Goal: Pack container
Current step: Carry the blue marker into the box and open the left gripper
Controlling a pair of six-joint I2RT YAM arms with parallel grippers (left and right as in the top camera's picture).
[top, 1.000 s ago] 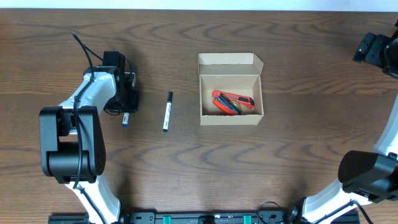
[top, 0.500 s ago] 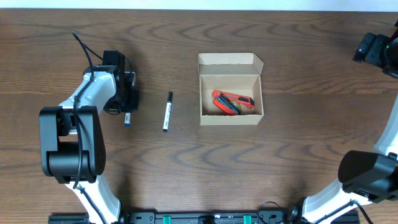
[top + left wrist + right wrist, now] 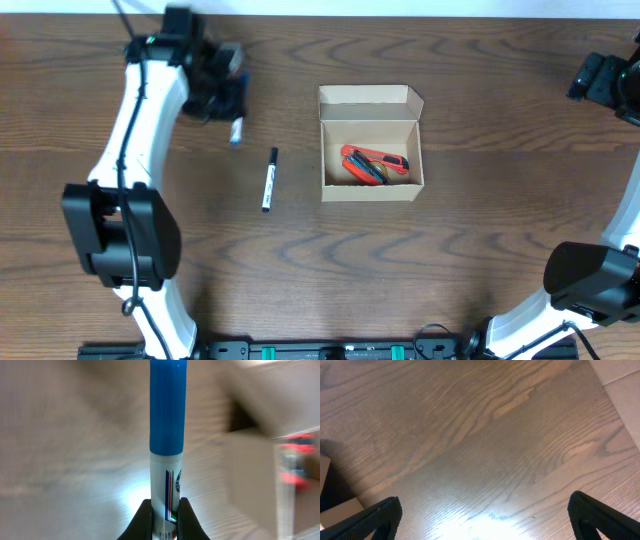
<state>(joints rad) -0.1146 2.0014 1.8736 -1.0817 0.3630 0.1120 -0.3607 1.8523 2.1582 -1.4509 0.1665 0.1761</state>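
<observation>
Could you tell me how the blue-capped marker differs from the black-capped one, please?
Cap: the blue marker has a blue cap, the black marker a black one. State: the blue marker is clamped in the left claw; the black marker lies free on the table. Both have white barrels and are outside the box.

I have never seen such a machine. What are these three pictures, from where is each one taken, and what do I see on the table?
Two robot arms stand at a wooden table. The overhead picture looks down from above: the left arm, the right arm, an open cardboard box with red things inside, and a black-capped marker lying on the table. The other two come from cameras on the wrists. The left fingers are shut on a blue-capped marker; the right fingers are open and empty.
</observation>
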